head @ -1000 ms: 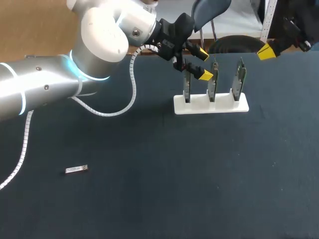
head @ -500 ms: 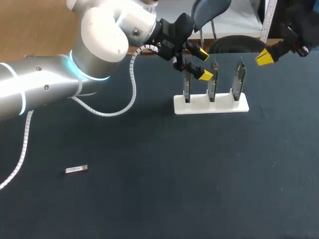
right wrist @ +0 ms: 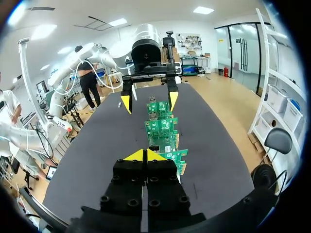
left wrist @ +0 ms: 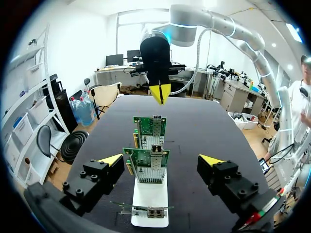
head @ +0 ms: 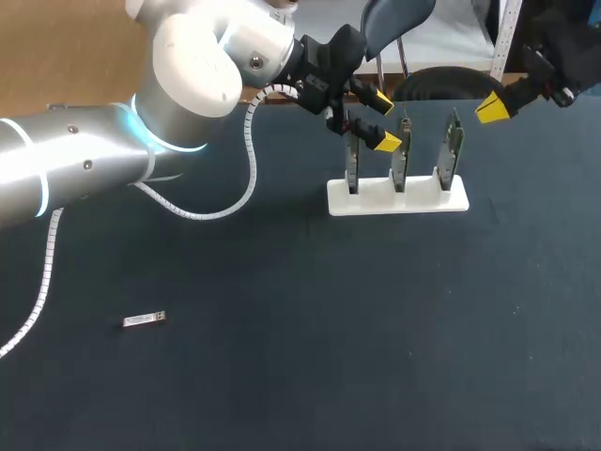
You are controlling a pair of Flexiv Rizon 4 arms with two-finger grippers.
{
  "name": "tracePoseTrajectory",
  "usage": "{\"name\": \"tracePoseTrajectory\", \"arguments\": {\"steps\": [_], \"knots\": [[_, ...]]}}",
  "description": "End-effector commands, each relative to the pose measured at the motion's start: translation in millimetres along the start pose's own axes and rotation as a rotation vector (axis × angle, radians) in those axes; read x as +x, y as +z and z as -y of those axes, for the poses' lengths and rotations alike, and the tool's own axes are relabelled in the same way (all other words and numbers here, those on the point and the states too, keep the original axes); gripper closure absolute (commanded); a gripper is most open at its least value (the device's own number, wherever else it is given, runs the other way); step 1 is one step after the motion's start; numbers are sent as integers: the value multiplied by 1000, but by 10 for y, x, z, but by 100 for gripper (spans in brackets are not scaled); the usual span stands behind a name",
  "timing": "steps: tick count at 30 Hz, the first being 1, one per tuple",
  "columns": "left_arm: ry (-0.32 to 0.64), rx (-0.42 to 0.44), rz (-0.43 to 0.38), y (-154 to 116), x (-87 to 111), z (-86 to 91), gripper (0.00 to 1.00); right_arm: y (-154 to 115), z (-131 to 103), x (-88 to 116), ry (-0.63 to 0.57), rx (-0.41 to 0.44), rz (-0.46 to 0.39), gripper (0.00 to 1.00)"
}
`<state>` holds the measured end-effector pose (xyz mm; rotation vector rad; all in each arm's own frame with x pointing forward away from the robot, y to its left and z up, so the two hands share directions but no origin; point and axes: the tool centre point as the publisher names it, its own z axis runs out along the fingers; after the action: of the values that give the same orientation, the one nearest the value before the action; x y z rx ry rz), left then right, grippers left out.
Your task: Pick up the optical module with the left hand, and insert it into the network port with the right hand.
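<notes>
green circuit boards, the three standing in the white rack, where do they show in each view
Head view: the three green circuit boards stand edge-on in a row, towards the far side, right of middle.
Left wrist view: the boards line up straight ahead of the open left gripper.
Right wrist view: the boards line up ahead of the shut right gripper.
Shared landmark: the left gripper, at one end of the row.

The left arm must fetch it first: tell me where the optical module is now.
In the head view the optical module lies flat on the table's near left, alone, far from the white stand and the left pincer at it.
</notes>
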<state>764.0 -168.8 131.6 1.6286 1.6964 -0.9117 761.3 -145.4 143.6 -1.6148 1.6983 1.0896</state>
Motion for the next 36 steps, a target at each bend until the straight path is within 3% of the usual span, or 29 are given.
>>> {"name": "tracePoseTrajectory", "arguments": {"steps": [1, 9, 10, 30, 36], "knots": [[-1, 5, -6, 5, -12, -24, 0, 2, 53, -13, -2, -6, 2, 100], [-1, 5, -6, 5, -12, -24, 0, 23, 67, -46, -12, -12, 7, 100], [-1, 5, -6, 5, -12, -24, 0, 27, 64, -50, -6, -14, 8, 0], [-6, 10, -3, -12, -13, -28, 0, 27, 64, -50, -6, -14, 8, 0], [36, -4, 30, -163, -170, -17, 0, 27, 64, -50, -6, -14, 8, 0]]}}
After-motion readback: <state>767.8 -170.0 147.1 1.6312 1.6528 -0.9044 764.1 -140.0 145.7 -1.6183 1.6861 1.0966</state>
